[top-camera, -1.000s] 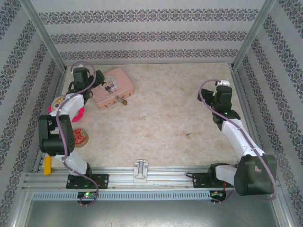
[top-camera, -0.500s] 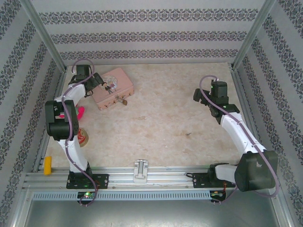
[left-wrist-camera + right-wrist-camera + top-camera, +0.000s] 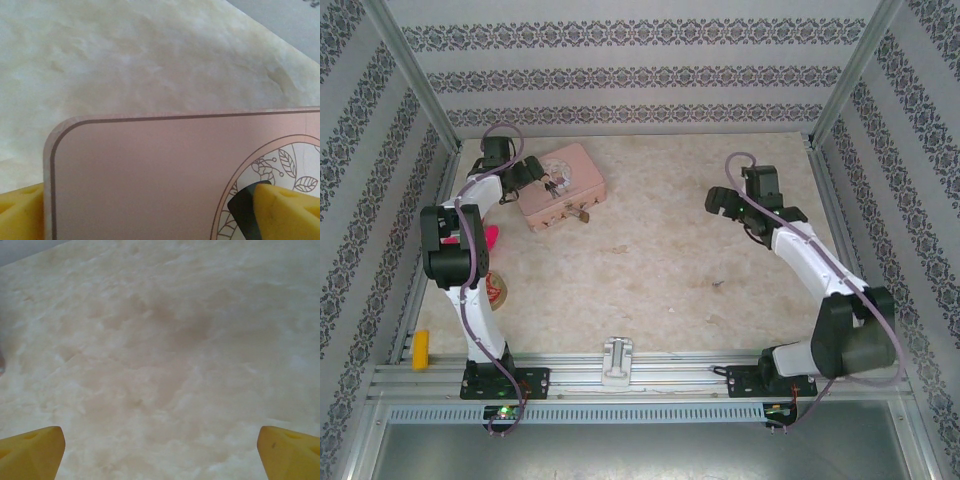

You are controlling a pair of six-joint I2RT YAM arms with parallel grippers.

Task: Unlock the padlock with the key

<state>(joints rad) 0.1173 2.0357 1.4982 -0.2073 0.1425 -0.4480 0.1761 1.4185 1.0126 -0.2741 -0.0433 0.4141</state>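
Right end effector (image 3: 717,200), apart, swung inward toward pink tin; left end effector (image 3: 531,172), also apart, now over pink tin (image 3: 572,176) by padlock (image 3: 582,214)

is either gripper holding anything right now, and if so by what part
Nothing is held. The left gripper is open over the lid of the pink tin; the right gripper is open above the bare table.
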